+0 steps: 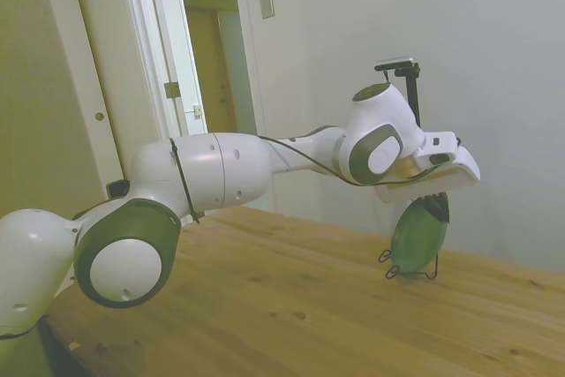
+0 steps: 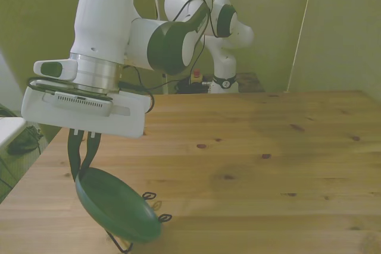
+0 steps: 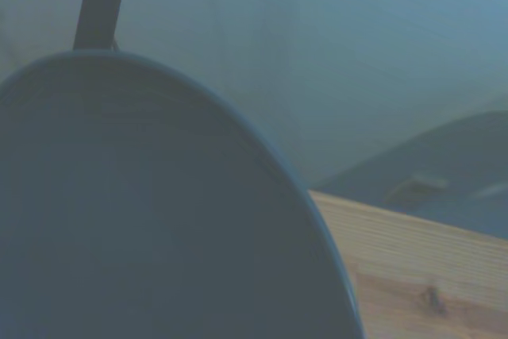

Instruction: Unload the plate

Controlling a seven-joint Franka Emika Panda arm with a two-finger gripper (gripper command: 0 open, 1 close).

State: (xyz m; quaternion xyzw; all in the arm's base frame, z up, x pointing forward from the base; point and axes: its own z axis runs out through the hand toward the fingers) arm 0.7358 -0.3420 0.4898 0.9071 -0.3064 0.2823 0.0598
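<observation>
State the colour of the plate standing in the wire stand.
Plain dark green, no pattern; the plate shows best in the front view.

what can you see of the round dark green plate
The round dark green plate looks plain and smooth, with a shallow raised rim and nothing on it. It stands tilted on edge in a thin black wire stand on the wooden table, near the front view's lower left corner. The gripper reaches down from above, its dark fingers close together at the plate's upper rim. They actually pinch it.
</observation>
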